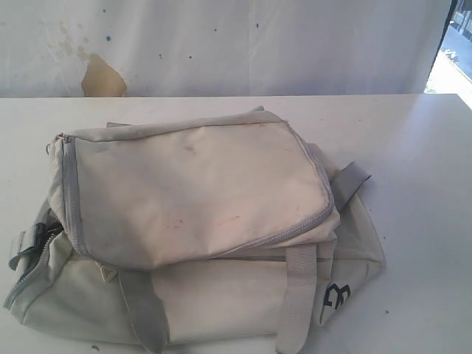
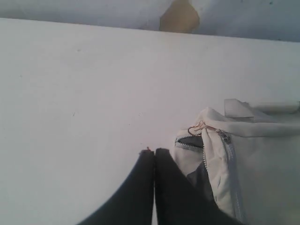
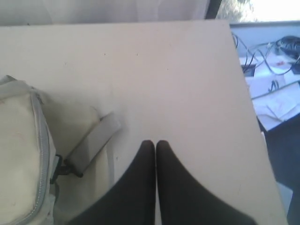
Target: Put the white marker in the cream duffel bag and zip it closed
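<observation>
The cream duffel bag [image 1: 199, 221] lies on the white table [image 1: 413, 147], its top flap down and its grey zipper [image 1: 71, 199] running round the flap; the left end gapes a little. No white marker shows in any view. Neither gripper appears in the exterior view. In the left wrist view my left gripper [image 2: 154, 151] is shut and empty above the table, just beside the duffel bag's [image 2: 262, 159] end, where a short stretch of zipper [image 2: 190, 143] gapes. In the right wrist view my right gripper [image 3: 155, 142] is shut and empty, near the duffel bag's [image 3: 18, 154] grey strap [image 3: 91, 143].
A white cloth backdrop with a tan stain [image 1: 102, 77] hangs behind the table. In the right wrist view the table's edge [image 3: 248, 108] drops off to a floor with cables and papers [image 3: 276, 65].
</observation>
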Controlling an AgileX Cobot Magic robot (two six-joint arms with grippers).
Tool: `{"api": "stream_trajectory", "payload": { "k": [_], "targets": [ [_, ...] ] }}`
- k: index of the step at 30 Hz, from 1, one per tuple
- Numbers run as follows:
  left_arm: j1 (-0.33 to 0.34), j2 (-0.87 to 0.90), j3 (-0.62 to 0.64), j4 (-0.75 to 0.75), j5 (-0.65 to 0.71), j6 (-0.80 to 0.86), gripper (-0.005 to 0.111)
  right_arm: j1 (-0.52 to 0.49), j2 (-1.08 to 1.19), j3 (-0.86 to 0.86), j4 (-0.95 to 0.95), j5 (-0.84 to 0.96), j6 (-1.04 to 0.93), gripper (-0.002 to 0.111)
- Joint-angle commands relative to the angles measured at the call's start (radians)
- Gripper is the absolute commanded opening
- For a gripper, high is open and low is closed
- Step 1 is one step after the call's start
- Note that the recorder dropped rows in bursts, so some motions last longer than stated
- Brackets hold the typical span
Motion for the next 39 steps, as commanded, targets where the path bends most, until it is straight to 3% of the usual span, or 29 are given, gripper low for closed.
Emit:
{"api": "stream_trajectory", "payload": {
  "k": [1, 17, 26, 31, 37, 39],
  "targets": [
    [-0.009, -0.104, -0.002, 0.000, 0.021, -0.012, 0.000, -0.007, -0.139, -0.002, -0.009, 0.001, -0.063, 0.000],
    [-0.009, -0.608, 0.000, 0.006, 0.084, 0.050, 0.000, -0.007, -0.771, 0.031, -0.035, 0.067, -0.108, 0.000],
    [-0.009, -1.017, 0.176, 0.001, 0.078, 0.106, 0.000, -0.007, -1.099, 0.163, -0.040, 0.175, -0.134, 0.000],
    [-0.009, -1.063, 0.231, -0.019, 0.049, 0.114, 0.000, -0.007, -1.135, 0.201, -0.077, 0.184, -0.132, 0.000],
    [-0.009, -1.063, 0.375, -0.043, -0.206, 0.114, 0.000, -0.003, -1.135, 0.332, -0.076, 0.016, -0.120, 0.000],
    [-0.009, -1.063, 0.503, -0.043, -0.321, 0.106, 0.000, -0.003, -1.135, 0.426, -0.074, -0.120, -0.098, 0.000]
  ]
}}
